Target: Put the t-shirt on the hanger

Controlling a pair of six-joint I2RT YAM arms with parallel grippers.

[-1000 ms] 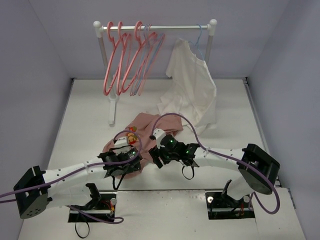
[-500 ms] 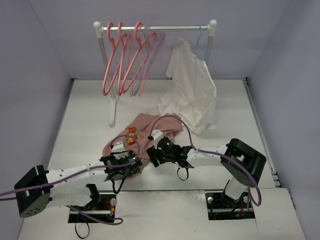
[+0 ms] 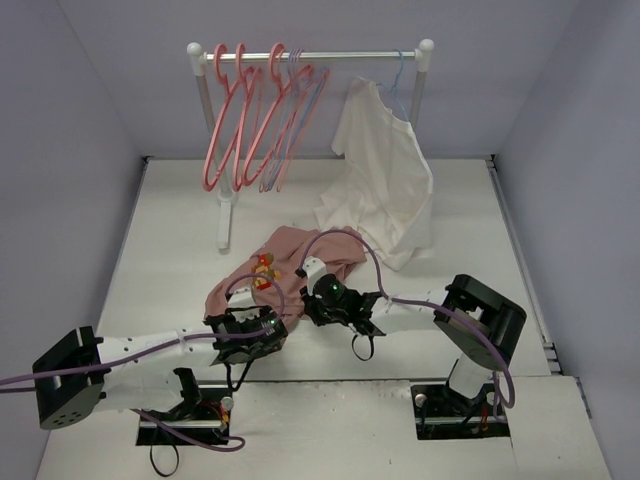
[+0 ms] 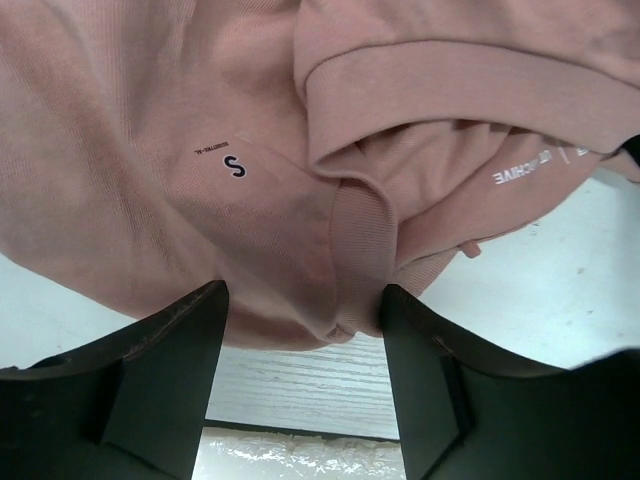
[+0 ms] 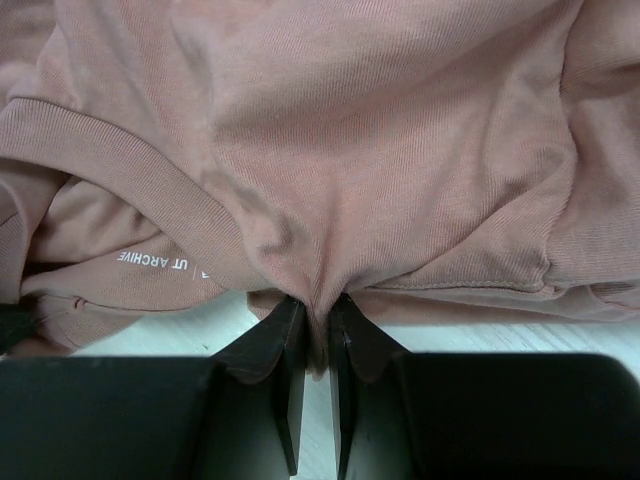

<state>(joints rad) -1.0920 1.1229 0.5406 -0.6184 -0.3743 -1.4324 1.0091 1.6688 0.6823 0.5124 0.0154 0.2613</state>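
You're clamping R end effector [image 5: 317, 312] on t-shirt [image 5: 380, 150] fold; L end effector [image 4: 302, 300], at its 8 o'clock, is gaping astride cloth.

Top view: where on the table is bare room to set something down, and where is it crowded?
Bare: the left side of the table, between the left wall, the rack post and the t-shirt; also the right side, between the white shirt and the right wall. Crowded: the near centre, where the left gripper and the right gripper meet the t-shirt.
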